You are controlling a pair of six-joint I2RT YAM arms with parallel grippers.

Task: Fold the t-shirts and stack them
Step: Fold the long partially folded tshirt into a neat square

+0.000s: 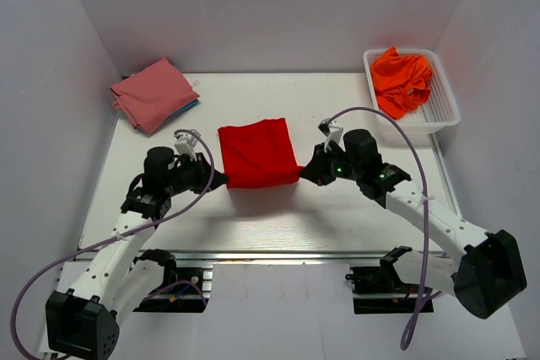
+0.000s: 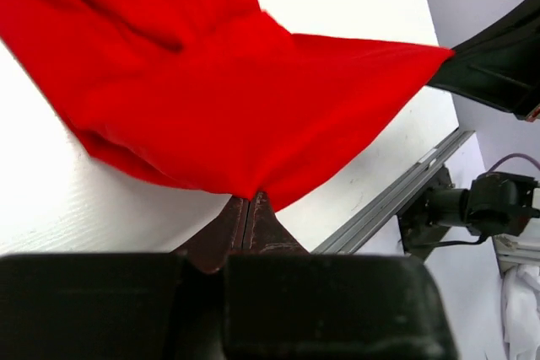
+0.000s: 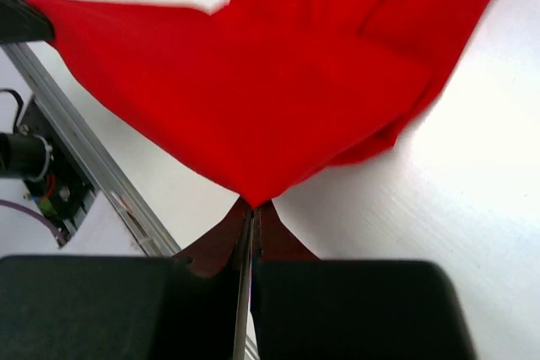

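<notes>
A bright red t-shirt (image 1: 257, 152) lies partly folded in the middle of the table, its near edge lifted and stretched between both grippers. My left gripper (image 1: 221, 178) is shut on its near left corner (image 2: 250, 194). My right gripper (image 1: 304, 176) is shut on its near right corner (image 3: 251, 201). A dusty pink t-shirt (image 1: 152, 93) lies folded at the back left, on top of a teal-blue t-shirt (image 1: 190, 106) of which only an edge shows. Orange t-shirts (image 1: 402, 80) lie crumpled in the white mesh basket (image 1: 443, 103) at the back right.
The table's metal front rail (image 1: 270, 255) runs along the near edge. White walls close in the back and both sides. Purple cables (image 1: 396, 128) loop above both arms.
</notes>
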